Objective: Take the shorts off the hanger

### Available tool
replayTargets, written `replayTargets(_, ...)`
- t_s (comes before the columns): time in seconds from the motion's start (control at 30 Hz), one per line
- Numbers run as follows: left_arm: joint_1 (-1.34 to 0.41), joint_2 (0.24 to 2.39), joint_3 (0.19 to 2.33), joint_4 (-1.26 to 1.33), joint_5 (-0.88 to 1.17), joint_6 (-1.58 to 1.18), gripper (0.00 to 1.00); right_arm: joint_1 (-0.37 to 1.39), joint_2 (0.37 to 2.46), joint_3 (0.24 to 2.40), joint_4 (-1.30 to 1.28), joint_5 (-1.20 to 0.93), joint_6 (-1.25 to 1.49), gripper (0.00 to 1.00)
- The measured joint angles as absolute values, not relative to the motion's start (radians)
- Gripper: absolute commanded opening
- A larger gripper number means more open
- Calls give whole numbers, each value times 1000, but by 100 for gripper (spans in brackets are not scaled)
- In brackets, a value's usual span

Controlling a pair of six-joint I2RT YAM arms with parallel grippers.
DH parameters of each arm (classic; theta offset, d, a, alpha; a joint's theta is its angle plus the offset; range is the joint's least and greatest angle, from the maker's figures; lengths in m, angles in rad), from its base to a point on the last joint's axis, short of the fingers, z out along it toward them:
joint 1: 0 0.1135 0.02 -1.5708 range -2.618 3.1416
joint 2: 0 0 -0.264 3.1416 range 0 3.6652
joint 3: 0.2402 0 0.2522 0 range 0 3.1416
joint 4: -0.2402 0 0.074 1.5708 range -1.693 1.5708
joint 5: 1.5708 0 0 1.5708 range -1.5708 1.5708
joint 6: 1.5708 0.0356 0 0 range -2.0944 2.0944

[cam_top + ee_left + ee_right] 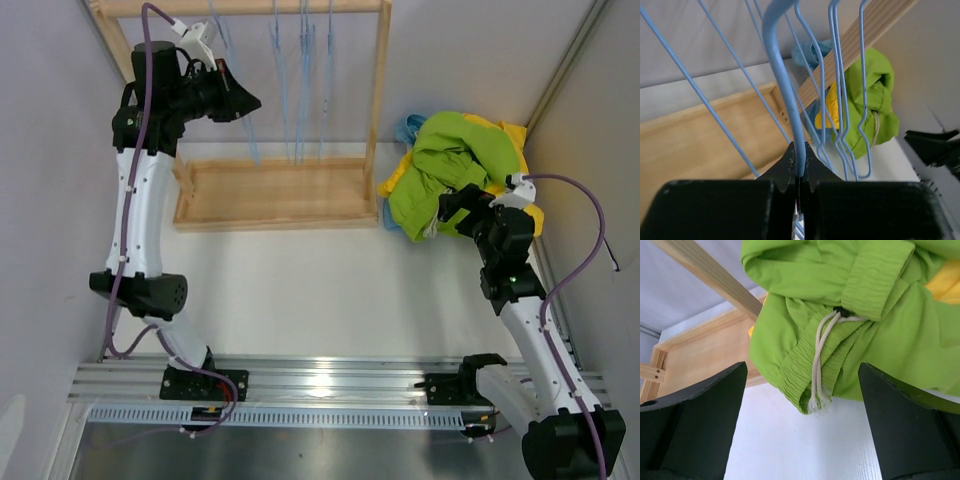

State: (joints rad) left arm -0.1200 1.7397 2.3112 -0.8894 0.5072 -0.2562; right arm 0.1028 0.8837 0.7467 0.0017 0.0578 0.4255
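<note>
While I stood by the white table, I saw that the shorts lay in a soft heap on it, just to the right of the wooden rack and near the back corner. The lime green pair was on top and took up most of the heap. A yellow pair showed under it at the far side and at the left edge. A bit of light blue cloth peeked out at the back, next to the rack's right post. I could not tell if more pairs were hidden below. The right pincer sat at the near side of the heap, pointing at the green pair. Its two black fingers were spread wide apart and gripped nothing. Seen from that wrist, the green waistband was right in front of the fingers. A white cord hung down from it, with its ends close above the table. The left arm reached up high near the top bar of the rack. Thin blue hangers hung in a row from that bar. The left pincer was shut tight on one blue hanger. That hanger ran up out of the closed tips and curved over at the top.
</note>
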Motion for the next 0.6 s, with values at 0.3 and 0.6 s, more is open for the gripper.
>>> replayTargets(0.3, -90, 2057, 2485, -636, 615, -500, 7, 150, 874, 679, -4, 51, 425, 99)
replayTargets(0.6, -81, 2112, 2475, -537, 631, -599, 51, 183, 830, 645, -15, 48, 414, 99)
